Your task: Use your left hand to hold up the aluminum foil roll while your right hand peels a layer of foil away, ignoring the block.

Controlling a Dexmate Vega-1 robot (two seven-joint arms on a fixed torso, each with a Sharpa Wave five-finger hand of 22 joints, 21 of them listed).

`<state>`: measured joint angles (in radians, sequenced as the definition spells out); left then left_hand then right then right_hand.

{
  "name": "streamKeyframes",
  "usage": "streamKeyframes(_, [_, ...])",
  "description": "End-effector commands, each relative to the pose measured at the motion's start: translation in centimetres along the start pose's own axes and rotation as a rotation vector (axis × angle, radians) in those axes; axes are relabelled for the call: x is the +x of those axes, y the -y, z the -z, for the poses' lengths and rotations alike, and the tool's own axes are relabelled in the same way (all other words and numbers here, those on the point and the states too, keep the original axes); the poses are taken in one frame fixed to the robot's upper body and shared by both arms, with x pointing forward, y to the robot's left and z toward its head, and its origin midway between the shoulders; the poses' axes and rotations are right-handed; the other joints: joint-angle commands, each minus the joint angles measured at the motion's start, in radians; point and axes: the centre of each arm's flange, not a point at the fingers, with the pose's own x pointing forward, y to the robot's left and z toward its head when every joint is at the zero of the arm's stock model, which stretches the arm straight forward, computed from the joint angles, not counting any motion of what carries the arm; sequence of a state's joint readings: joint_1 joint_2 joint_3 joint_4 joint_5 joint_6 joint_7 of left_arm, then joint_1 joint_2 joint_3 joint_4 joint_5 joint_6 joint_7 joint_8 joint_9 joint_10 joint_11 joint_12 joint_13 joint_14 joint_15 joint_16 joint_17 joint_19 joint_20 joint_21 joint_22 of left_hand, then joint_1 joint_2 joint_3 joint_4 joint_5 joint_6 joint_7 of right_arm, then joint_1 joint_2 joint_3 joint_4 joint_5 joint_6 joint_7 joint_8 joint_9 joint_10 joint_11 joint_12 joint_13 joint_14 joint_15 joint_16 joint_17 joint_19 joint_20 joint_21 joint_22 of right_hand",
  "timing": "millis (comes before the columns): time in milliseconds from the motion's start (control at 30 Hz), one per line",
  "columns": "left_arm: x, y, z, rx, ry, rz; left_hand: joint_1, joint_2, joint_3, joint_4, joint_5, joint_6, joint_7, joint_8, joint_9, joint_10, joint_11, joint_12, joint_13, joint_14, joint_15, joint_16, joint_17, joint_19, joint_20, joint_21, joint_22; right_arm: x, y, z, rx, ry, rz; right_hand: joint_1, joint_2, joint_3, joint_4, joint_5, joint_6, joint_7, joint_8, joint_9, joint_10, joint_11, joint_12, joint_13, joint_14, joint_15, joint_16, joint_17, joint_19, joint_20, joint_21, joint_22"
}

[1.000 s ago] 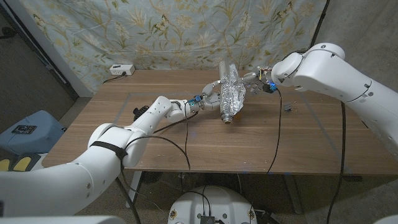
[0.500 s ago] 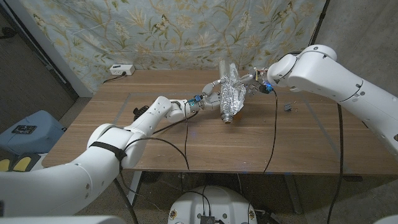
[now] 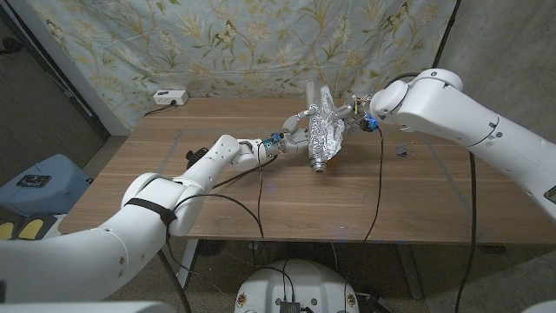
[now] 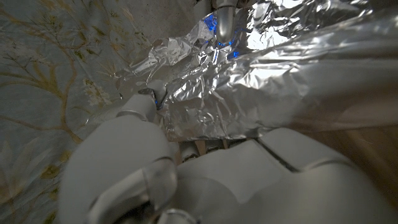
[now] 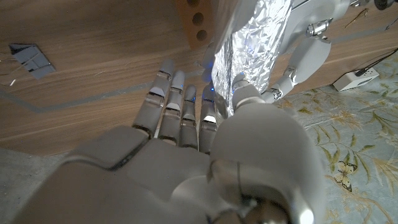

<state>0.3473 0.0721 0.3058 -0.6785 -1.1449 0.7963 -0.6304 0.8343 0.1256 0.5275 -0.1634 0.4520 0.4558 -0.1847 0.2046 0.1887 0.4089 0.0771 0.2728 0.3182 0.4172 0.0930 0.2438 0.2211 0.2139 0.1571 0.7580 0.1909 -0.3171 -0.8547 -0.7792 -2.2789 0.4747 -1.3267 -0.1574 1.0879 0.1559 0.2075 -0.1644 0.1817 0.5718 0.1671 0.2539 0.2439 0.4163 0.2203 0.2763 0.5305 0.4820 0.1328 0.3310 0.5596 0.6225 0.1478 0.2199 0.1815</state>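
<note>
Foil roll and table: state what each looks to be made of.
Foil roll: thin aluminium foil, bright and mirror-shiny, by its sharp crinkles and glints where the left hand holds it.
Table: wood or wood-look veneer, brown and matte to satin, by the grain lines; solid or laminate cannot be told.

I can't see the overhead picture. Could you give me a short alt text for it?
Two white robot arms meet over a wooden table: the left hand holds a crinkled foil roll tilted up, while the right hand touches its far side. A floral cloth hangs behind.
</note>
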Motion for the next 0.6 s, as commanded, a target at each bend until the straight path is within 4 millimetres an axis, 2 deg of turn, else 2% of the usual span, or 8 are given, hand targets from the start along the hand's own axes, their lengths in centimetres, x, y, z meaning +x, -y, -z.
streamKeyframes(33, [0.14,0.23,0.08,0.005,0.0,0.036,-0.007,-0.011,-0.004,0.002,-0.001,0.009,-0.028,-0.004,0.004,0.011,0.023,0.007,0.007,-0.002,0.01,-0.005,-0.001,-0.002,0.008,-0.002,0.001,0.05,-0.43,0.4,-0.01,-0.011,0.048,0.027,0.006,0.015,0.003,0.007,0.068,0.042,0.026,0.018,0.016,-0.001,0.015,0.014,0.017,-0.018,0.017,0.014,0.013,-0.016,0.011,0.004])
streamKeyframes(200, [0.28,0.21,0.31,0.0,-0.003,0.046,-0.012,-0.012,-0.007,0.004,-0.004,-0.013,-0.032,-0.014,0.004,-0.005,0.039,0.001,0.011,-0.009,0.026,-0.008,-0.002,-0.003,0.016,-0.003,0.002,-0.03,-0.47,0.7,-0.012,-0.018,0.074,0.052,0.02,0.033,0.009,0.01,0.191,0.038,0.076,0.047,0.04,-0.01,0.035,0.027,0.038,-0.048,0.035,0.031,0.028,-0.032,0.018,0.005])
streamKeyframes(367, [0.33,0.17,0.51,-0.003,-0.008,0.046,-0.013,-0.012,-0.005,0.004,-0.005,-0.051,-0.033,-0.027,0.003,-0.015,0.047,-0.002,0.013,-0.011,0.03,-0.01,-0.004,-0.004,0.021,-0.003,0.002,-0.09,-0.49,0.87,-0.01,-0.025,0.09,0.065,0.027,0.05,0.012,0.013,0.269,0.033,0.11,0.065,0.064,-0.031,0.05,0.032,0.064,-0.063,0.044,0.034,0.048,-0.05,0.026,0.005])
streamKeyframes(600, [0.41,0.13,0.62,-0.005,-0.012,0.047,-0.017,-0.012,-0.006,0.005,-0.008,-0.085,-0.034,-0.033,0.002,-0.03,0.051,-0.008,0.016,-0.022,0.042,-0.014,-0.004,-0.01,0.027,-0.005,0.002,0.08,-0.5,1.08,-0.01,-0.031,0.096,0.066,0.029,0.059,0.018,0.013,0.312,0.02,0.131,0.079,0.084,-0.04,0.062,0.036,0.085,-0.076,0.05,0.036,0.058,-0.063,0.031,0.005])
